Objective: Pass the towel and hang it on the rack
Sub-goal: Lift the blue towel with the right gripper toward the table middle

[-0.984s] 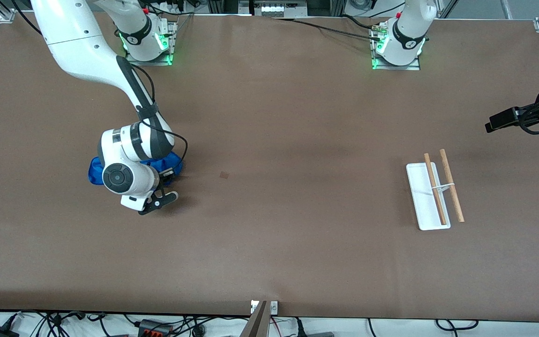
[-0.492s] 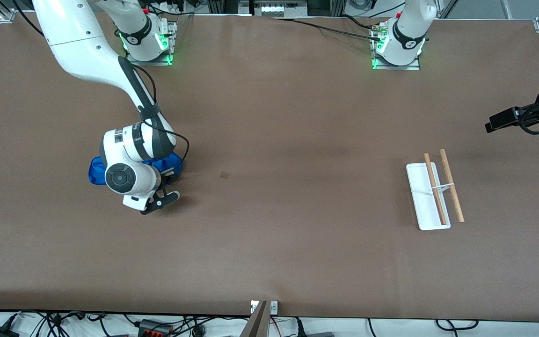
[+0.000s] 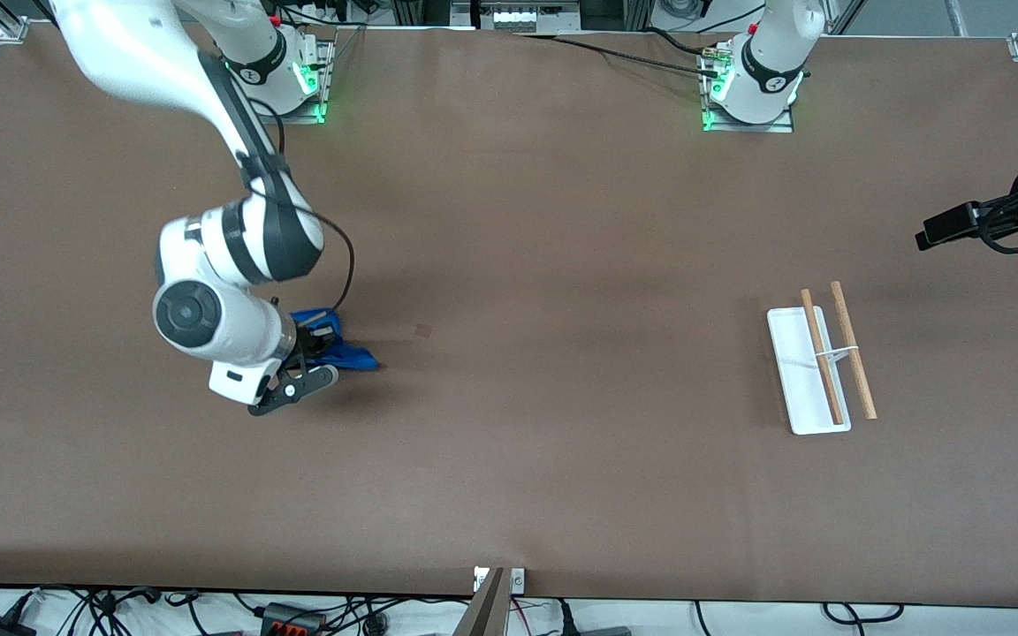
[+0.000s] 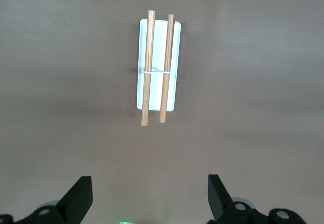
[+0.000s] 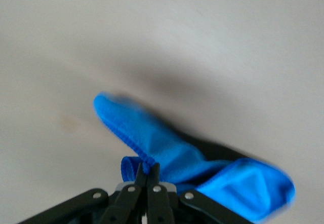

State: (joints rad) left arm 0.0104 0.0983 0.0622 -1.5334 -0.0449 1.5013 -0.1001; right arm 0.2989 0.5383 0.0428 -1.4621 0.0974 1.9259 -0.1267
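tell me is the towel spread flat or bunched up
Bunched up: the towel hangs in crumpled folds from the shut right gripper, above the table.

Both arms glossy white shells, dark grey-black bands at joints. Right arm [image 3: 208,97]: round grey disc cap on wrist housing, thin black cable looping off forearm, black bracket below wrist. Each base [image 3: 752,79] on metal plate at counter's edge farthest from front camera, green lights glowing. Left gripper [image 4: 149,201]: matte black wedge fingers [image 4: 78,198], silver screws in mounts. Right gripper [image 5: 147,176]: slim black linkages, silver rivets.
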